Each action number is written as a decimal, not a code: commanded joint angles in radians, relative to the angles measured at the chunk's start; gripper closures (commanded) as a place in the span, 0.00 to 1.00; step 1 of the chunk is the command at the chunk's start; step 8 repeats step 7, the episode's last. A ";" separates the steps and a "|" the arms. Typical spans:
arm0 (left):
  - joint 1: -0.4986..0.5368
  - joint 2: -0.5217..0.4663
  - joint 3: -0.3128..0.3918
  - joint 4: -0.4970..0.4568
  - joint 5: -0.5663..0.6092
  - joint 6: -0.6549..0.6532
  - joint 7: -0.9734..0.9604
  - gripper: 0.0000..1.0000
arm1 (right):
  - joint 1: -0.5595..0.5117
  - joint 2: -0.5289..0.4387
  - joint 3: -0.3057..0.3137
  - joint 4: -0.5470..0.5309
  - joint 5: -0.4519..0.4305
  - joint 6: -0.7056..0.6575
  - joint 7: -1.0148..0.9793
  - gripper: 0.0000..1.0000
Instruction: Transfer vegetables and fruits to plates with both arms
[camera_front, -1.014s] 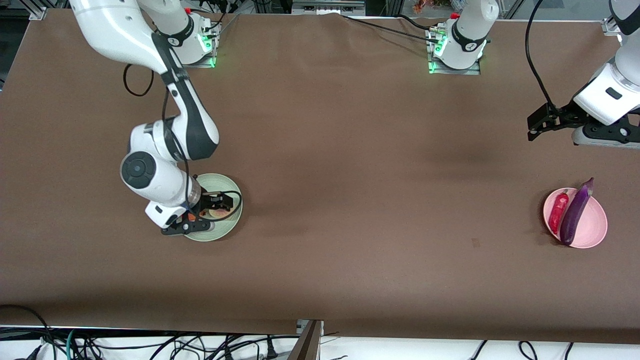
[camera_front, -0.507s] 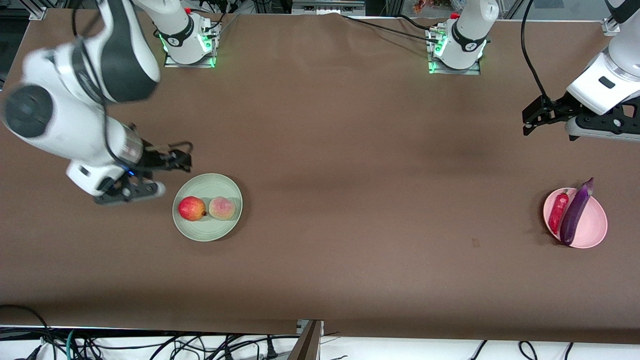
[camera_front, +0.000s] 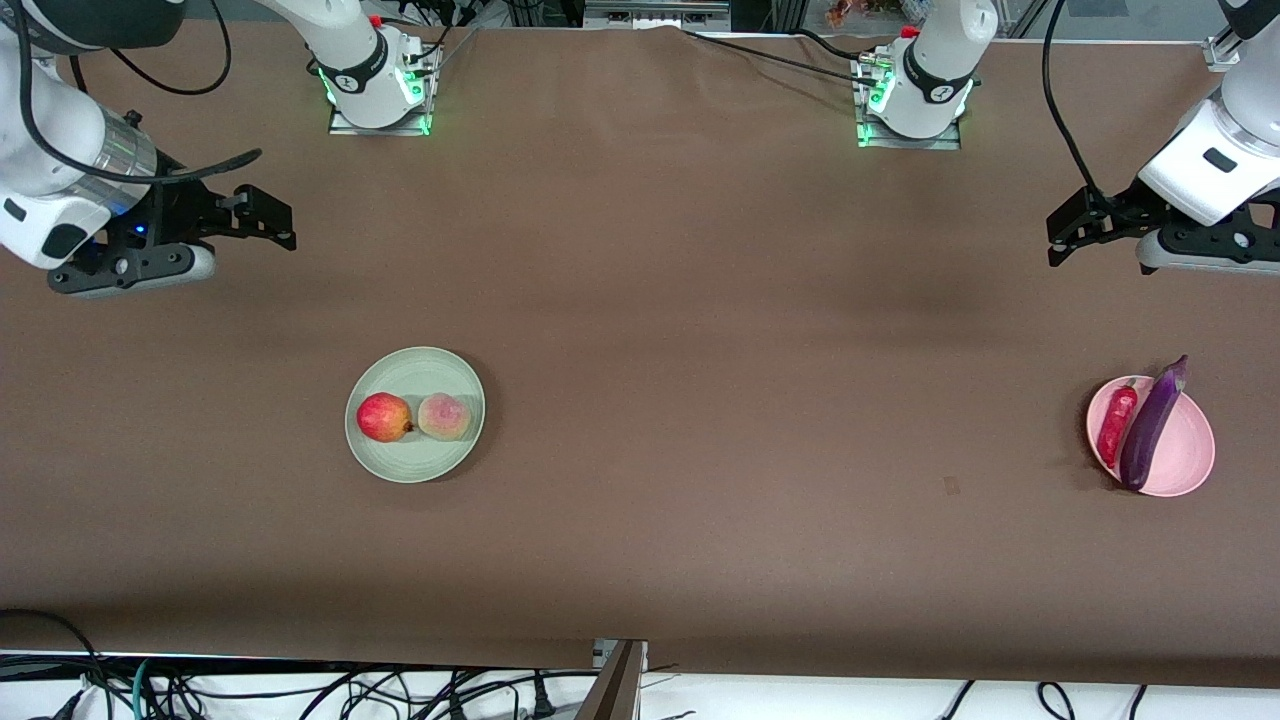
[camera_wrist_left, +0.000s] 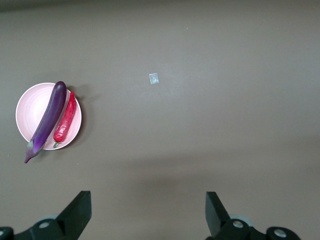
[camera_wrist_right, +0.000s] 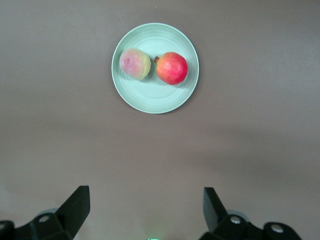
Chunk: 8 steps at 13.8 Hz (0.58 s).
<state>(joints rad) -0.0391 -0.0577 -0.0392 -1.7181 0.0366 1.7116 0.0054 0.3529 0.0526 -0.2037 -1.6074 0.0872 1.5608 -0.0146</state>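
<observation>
The red fruit (camera_front: 384, 417) and peach (camera_front: 444, 416) sat touching on the mint green plate (camera_front: 415, 465). The eggplant (camera_front: 1150, 427) and red chili pepper (camera_front: 1116, 426) lay on the pink plate (camera_front: 1190, 450). The right hand (camera_front: 262, 213) and the left hand (camera_front: 1066, 232) hung open and empty over bare worktop (camera_front: 700, 330).

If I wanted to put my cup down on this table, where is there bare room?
The widest bare stretch of brown table lies between the mint green plate and the pink plate, and along the edge nearest the front camera. Both plates are full. The open left gripper and right gripper hang over the table's ends.
</observation>
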 joint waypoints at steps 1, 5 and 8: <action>-0.018 -0.005 0.015 0.014 0.011 -0.021 -0.015 0.00 | 0.008 -0.014 0.009 -0.011 -0.018 0.025 -0.008 0.00; -0.022 -0.002 0.015 0.015 0.014 -0.020 -0.010 0.00 | 0.006 -0.014 0.006 0.007 -0.066 0.009 -0.005 0.00; -0.021 -0.001 0.015 0.014 0.009 -0.023 -0.007 0.00 | 0.006 -0.013 0.007 0.012 -0.066 0.002 -0.011 0.00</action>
